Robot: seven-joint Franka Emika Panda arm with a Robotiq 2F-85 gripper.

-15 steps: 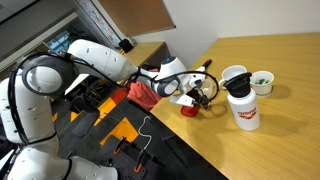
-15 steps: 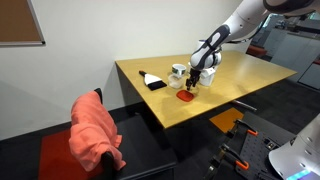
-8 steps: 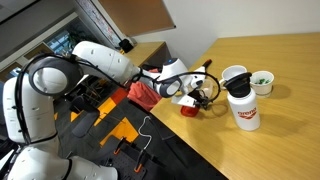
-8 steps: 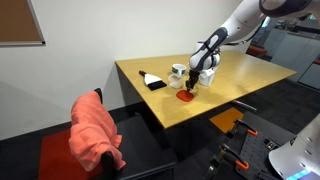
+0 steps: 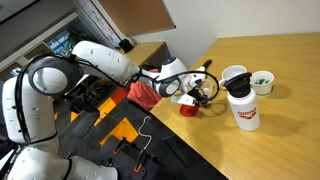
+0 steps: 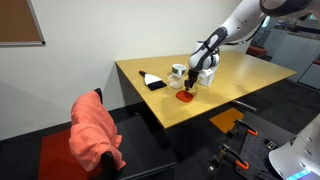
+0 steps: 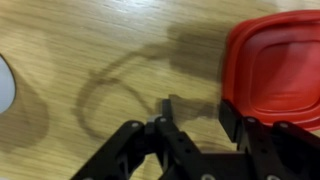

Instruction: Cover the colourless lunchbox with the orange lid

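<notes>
The orange lid (image 7: 275, 65) lies flat on the wooden table and fills the upper right of the wrist view. It also shows in both exterior views (image 5: 188, 109) (image 6: 186, 97), near the table's edge. My gripper (image 7: 198, 115) is open and empty, low over the table. One finger stands at the lid's left edge and the other over bare wood. The gripper hangs just above the lid in both exterior views (image 5: 200, 92) (image 6: 192, 85). I cannot make out the colourless lunchbox in any view.
A white cup (image 5: 233, 76), a white bowl with green contents (image 5: 262, 82) and a red-labelled white bottle (image 5: 243, 110) stand close beside the gripper. A black flat object (image 6: 152, 82) lies further along the table (image 6: 230, 90). A chair with orange cloth (image 6: 95, 130) stands off the table.
</notes>
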